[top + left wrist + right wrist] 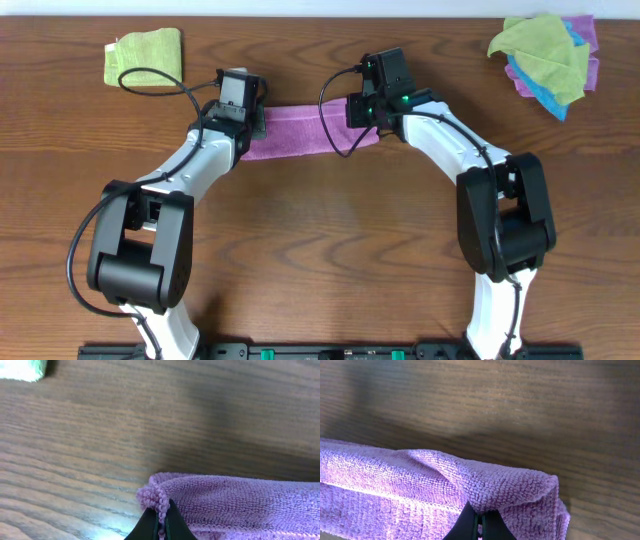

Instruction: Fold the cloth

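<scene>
Seen from above, a wooden surface carries a folded yellow-green cloth at the far left, well apart from the work. Right of it, the left hand is closed on the left end of the cloth, a lilac microfibre piece lying as a narrow band across the far middle. Its wrist camera shows the dark fingertips pinching the stitched hem at that corner. The right hand is likewise closed, its fingertips nipping a soft ridge at the band's right end, where stacked layers show. A loose heap of cloths, green, blue and purple, sits at the far right corner. The lilac piece looks light, limp and plush: it should sag and drape wherever unsupported, and its nap likely grips rather than slips. The hemmed corners and end edges seem the best holds, taken at both ends together so the layers stay aligned.
</scene>
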You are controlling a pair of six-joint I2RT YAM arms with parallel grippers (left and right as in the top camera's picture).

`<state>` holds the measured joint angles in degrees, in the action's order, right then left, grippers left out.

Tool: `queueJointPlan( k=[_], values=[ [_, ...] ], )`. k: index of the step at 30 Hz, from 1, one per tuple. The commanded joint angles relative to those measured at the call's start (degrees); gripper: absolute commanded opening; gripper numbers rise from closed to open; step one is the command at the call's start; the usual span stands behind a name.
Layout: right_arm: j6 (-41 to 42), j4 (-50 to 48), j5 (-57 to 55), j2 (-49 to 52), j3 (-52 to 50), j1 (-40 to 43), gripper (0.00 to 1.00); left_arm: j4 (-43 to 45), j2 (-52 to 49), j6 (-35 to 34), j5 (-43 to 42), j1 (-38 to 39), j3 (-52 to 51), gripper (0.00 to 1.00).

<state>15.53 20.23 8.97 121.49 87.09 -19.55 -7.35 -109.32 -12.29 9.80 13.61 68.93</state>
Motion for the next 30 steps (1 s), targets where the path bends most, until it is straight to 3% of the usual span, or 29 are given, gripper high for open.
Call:
queueJointPlan(
  k=[1, 9, 30],
  values=[
    [0.8, -0.7, -2.1, 0.7, 2.1, 1.2, 0.02, 0.2, -0.8, 2.0, 4.6, -0.6, 3.1, 0.06],
    [0.8, -5.0, -2.1, 1.1, 3.1, 1.5, 0.02, 0.6, -1.1, 2.7, 5.6, -1.8, 4.0, 0.06],
    [0.7, 1.0, -3.2, 4.3, 3.1, 1.7, 0.02, -4.9, -4.6, 2.4, 3.2, -2.1, 4.0, 0.06]
  ],
)
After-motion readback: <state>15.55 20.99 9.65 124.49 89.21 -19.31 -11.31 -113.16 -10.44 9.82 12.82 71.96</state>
